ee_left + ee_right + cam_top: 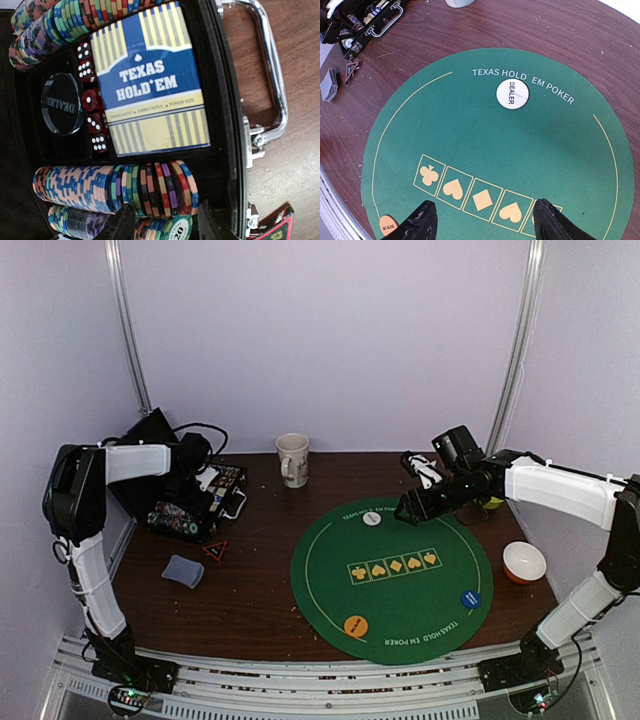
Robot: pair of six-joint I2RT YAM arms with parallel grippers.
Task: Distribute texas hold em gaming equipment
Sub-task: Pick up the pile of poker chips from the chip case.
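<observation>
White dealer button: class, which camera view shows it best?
Right wrist view: the white dealer button lies large, its DEALER lettering readable. Top external shows only a small white dot; left wrist does not show it.

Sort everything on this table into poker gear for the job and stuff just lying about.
Job: white dealer button, orange button, blue button, chip rows, boxed cards.
Lying about: mug, bowl, grey-blue sponge.

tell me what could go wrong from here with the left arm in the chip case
The left gripper straddles the end of a tightly packed chip row; a pinch there may drag neighbours out and spill them. One finger sits close to the case wall and could snag it on lifting.
</observation>
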